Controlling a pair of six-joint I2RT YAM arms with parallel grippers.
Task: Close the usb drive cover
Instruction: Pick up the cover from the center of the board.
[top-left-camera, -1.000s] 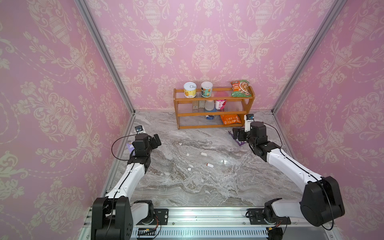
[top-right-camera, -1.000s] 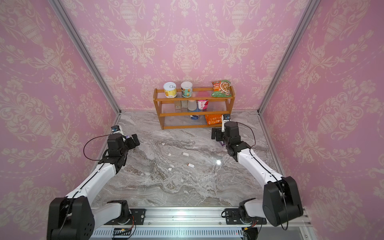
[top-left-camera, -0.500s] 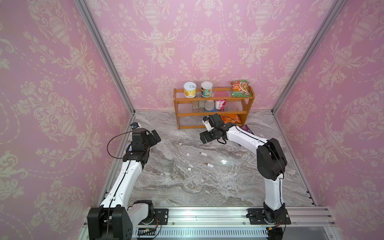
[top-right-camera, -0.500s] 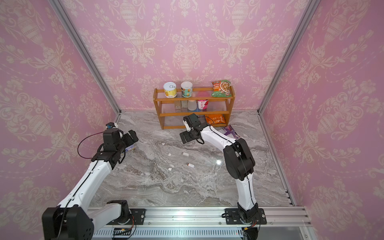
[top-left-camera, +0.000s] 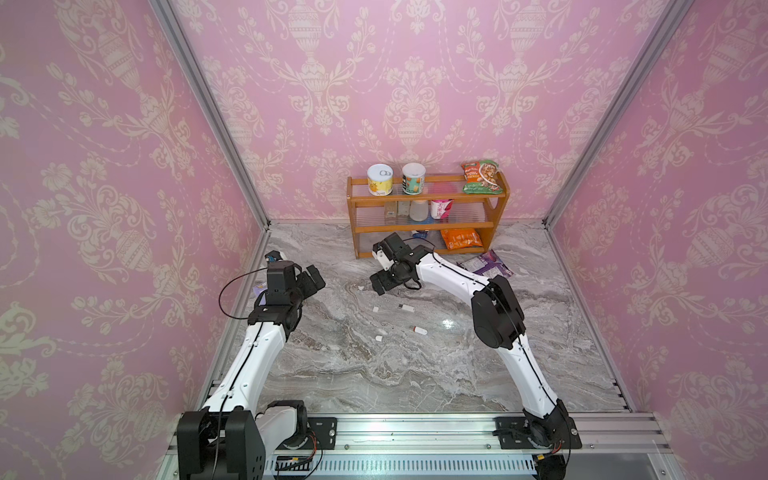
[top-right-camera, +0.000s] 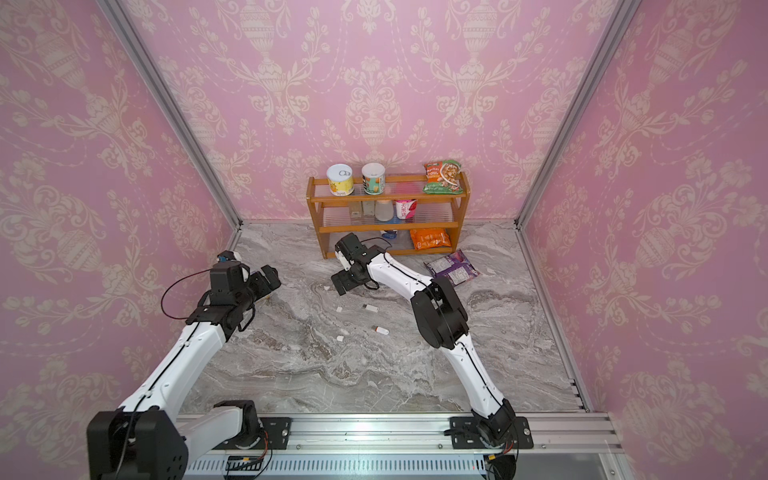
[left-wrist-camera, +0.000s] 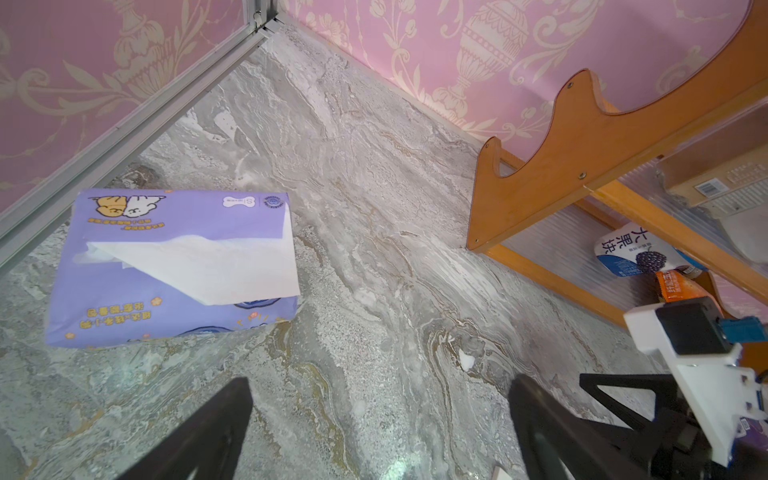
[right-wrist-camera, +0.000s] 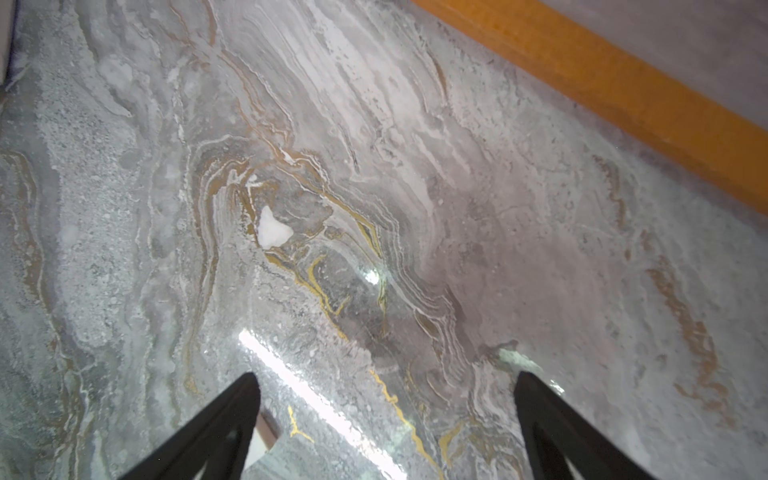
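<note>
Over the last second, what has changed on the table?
The right gripper swung from beside the purple packet across to the shelf's left front corner, open and empty. The left gripper barely shifted, open. USB drives and caps unmoved.

Staged robot test booth, dressed like a home corner. Pink wallpaper panels in an aluminium frame on three sides, around a marble-print table. Left arm and right arm bolted to a rail at 6 o'clock. Wooden rack with cans and snack bags at 12 o'clock.
</note>
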